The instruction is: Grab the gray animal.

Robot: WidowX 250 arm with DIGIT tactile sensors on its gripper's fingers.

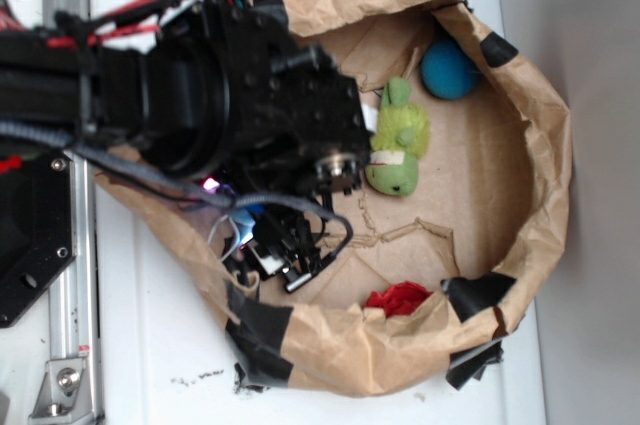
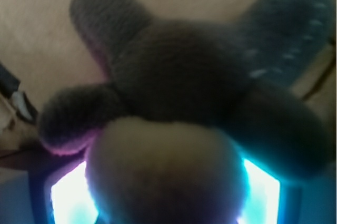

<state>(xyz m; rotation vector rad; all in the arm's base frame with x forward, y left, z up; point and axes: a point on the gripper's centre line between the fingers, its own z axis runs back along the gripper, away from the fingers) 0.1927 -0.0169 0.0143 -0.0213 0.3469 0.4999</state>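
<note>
The gray animal (image 2: 174,76) fills the wrist view, a blurred gray plush with stubby limbs spread over brown paper. Its pale cream rounded part (image 2: 166,171) lies between the two glowing pads (image 2: 68,197) of my gripper (image 2: 166,205). The pads stand wide apart at either side of it, so the gripper looks open around the toy. In the exterior view the gripper (image 1: 285,260) hangs low inside the paper bag under the black arm (image 1: 230,95), and the gray animal is hidden there.
The crumpled brown paper bag (image 1: 540,195) with black tape patches rings the work area. Inside lie a lime-green plush animal (image 1: 400,140), a blue ball (image 1: 447,70) at the far wall and a red crumpled thing (image 1: 398,297) near the front wall.
</note>
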